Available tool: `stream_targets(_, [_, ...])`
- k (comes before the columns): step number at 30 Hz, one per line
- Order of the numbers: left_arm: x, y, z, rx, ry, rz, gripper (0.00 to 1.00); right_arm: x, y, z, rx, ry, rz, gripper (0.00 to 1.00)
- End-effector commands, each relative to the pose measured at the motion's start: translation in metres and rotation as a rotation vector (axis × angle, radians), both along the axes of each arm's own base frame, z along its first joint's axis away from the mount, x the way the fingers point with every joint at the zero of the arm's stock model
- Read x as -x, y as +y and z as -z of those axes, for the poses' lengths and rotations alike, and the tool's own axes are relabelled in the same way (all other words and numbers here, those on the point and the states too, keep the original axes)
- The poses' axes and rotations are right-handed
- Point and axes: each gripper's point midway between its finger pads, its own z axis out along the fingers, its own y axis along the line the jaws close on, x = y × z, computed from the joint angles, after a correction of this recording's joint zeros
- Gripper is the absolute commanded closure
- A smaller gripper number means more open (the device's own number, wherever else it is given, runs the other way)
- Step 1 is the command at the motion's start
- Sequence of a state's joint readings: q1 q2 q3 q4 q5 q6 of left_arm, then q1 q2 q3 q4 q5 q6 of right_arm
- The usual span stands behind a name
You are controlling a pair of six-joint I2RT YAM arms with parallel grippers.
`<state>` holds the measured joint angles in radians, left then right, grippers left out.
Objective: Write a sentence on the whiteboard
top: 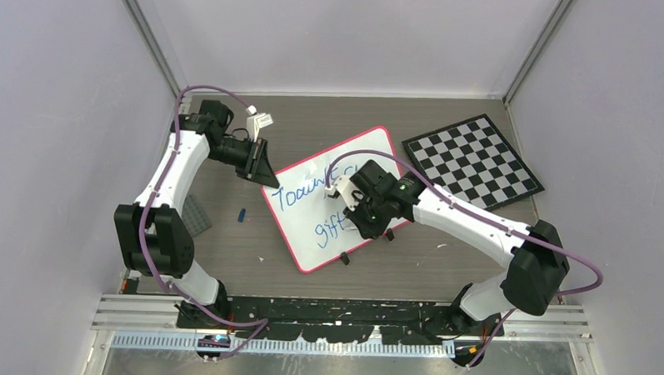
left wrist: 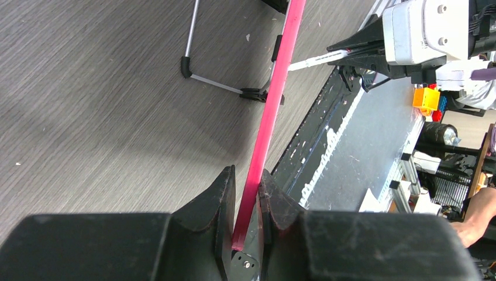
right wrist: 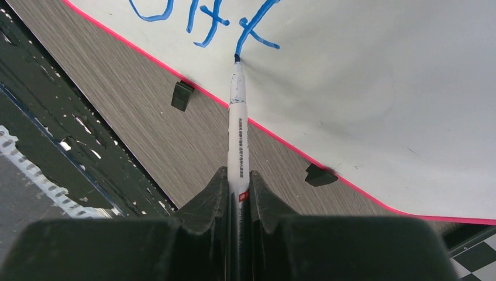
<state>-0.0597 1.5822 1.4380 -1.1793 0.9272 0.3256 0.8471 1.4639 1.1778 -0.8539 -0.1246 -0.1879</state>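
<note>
Whiteboard [top: 365,151] lies mid-table, skewed diagonally, and it's raised on its clip feet [right wrist: 182,95], so it can rock or slide under pen load. My read is that's why your left gripper [left wrist: 247,175] is pinched shut on the pink frame [left wrist: 269,111] at the far-left corner, acting as an anchor.

Right gripper [right wrist: 238,175] is clamped on the marker [right wrist: 238,117]. Its tip touches the board at the foot of the last blue stroke [right wrist: 257,35].

That stroke sits near the near frame edge, so you have little margin downward. Bare white is open to the right of it. The checkerboard [top: 471,159] sits just beside the board's far-right side, not touching. Table [top: 226,259] to the left is open apart from a small blue item [top: 241,213] and a grey baseplate.
</note>
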Motion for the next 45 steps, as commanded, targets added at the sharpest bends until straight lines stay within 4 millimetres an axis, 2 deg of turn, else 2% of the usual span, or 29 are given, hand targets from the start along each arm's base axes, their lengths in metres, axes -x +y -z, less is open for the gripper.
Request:
stream_targets(1, [-0.005,0.004,0.008,-0.059,-0.011,-0.006,1.00,-0.008,0.001,-0.005,-0.023,-0.054,0.021,1.00])
stream_targets(9, [-0.005,0.004,0.008,-0.060,-0.011,-0.007,1.00,-0.015,-0.008,-0.014,0.004,-0.105,0.021,1.00])
stream_targets(15, [-0.006,0.004,0.007,-0.062,-0.014,-0.007,1.00,-0.019,-0.007,-0.025,0.000,-0.121,0.018,1.00])
stream_targets(20, [-0.005,0.003,0.006,-0.059,-0.012,-0.004,1.00,-0.010,-0.002,-0.037,-0.046,-0.089,-0.003,1.00])
stream_targets(24, [-0.006,0.003,0.006,-0.059,-0.014,-0.005,1.00,-0.008,-0.006,-0.041,-0.045,-0.097,-0.006,1.00])
stream_targets(31, [-0.006,0.003,0.007,-0.059,-0.013,-0.003,1.00,-0.012,-0.014,-0.032,0.012,-0.112,-0.009,1.00])
stream_targets(37, [-0.006,0.003,0.007,-0.060,-0.014,-0.003,1.00,-0.020,-0.015,-0.020,0.053,-0.117,0.005,1.00])
stream_targets(45, [-0.006,0.004,0.010,-0.069,-0.015,-0.003,1.00,-0.020,-0.019,-0.011,0.075,-0.118,0.004,1.00])
